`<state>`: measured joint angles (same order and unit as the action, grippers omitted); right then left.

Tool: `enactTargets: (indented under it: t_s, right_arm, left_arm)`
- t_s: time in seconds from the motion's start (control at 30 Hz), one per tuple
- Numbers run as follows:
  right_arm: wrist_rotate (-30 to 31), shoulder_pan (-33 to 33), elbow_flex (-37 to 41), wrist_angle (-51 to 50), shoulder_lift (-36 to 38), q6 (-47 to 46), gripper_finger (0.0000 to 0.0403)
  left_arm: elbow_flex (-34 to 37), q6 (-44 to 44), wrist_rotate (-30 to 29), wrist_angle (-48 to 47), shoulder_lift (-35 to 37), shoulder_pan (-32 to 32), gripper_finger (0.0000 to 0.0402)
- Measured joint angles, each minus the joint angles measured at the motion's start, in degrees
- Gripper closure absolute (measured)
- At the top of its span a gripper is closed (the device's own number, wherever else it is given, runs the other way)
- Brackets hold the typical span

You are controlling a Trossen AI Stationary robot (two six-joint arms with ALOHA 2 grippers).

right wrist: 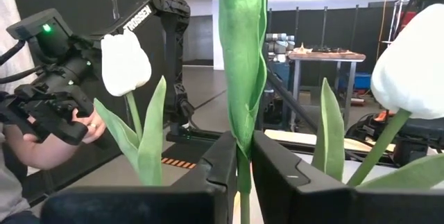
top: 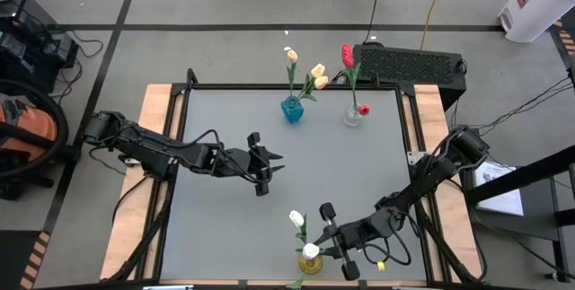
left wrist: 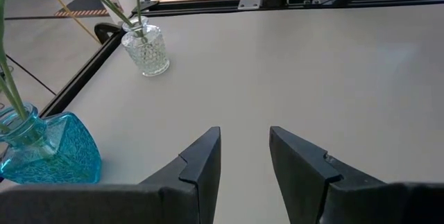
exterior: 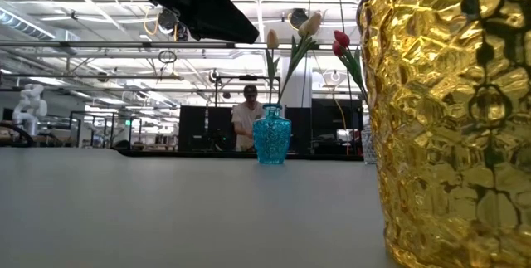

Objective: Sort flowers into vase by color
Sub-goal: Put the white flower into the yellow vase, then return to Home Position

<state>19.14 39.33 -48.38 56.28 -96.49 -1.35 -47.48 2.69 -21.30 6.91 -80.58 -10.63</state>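
**White tulips at the gold vase, other colours already at the far edge**

In the high view the right gripper [top: 325, 229] is at the lower middle of the frame, just beside the gold vase [top: 310, 264] that holds two white tulips [top: 296, 219]. In the right wrist view its fingers [right wrist: 220, 156] stand very close together with a green stem [right wrist: 242, 106] between them; whether they press the stem I cannot tell. The left gripper [top: 267, 171] hovers left of the centre, over bare table [top: 216, 227], its fingers [left wrist: 205, 163] parted with nothing between them. At the upper middle of the high view, the blue vase [top: 292, 109] holds the cream-yellow tulips [top: 317, 75], and just to its right the clear glass vase [top: 352, 118] holds the red tulips [top: 347, 55]. In the low view a person [exterior: 247, 121] stands behind the blue vase.
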Motion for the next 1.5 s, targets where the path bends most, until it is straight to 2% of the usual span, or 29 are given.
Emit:
enactTargets:
  t_s: [0.4,0.83,0.97,1.03,1.2,1.5]
  right_arm:
    - [0.33,-1.01,0.00,-0.43,0.04,-2.54,0.0353]
    - [0.50,-1.03,0.00,-3.25,0.04,-3.98,0.0236]
    - [0.88,-0.98,0.00,-4.39,0.04,-3.82,0.0210]
    - [3.03,-0.96,0.00,-5.98,0.04,-3.86,0.0202]
    - [6.29,-0.36,0.00,-9.86,0.57,-4.00,0.0195]
    - [6.67,1.61,0.00,-18.10,6.34,-3.11,0.0197]
  left_arm:
    - [0.00,-0.03,0.00,-0.08,0.00,0.00,0.0269]
    - [0.00,-0.03,0.00,-0.17,-0.01,0.00,0.0269]
    - [0.00,-0.01,0.00,-0.17,0.01,0.00,0.0269]
    - [0.00,0.01,0.00,-0.17,0.01,0.00,0.0269]
    - [0.00,-0.01,0.00,-0.17,0.00,0.00,0.0269]
    - [0.01,-0.01,0.00,-0.20,0.01,0.00,0.0269]
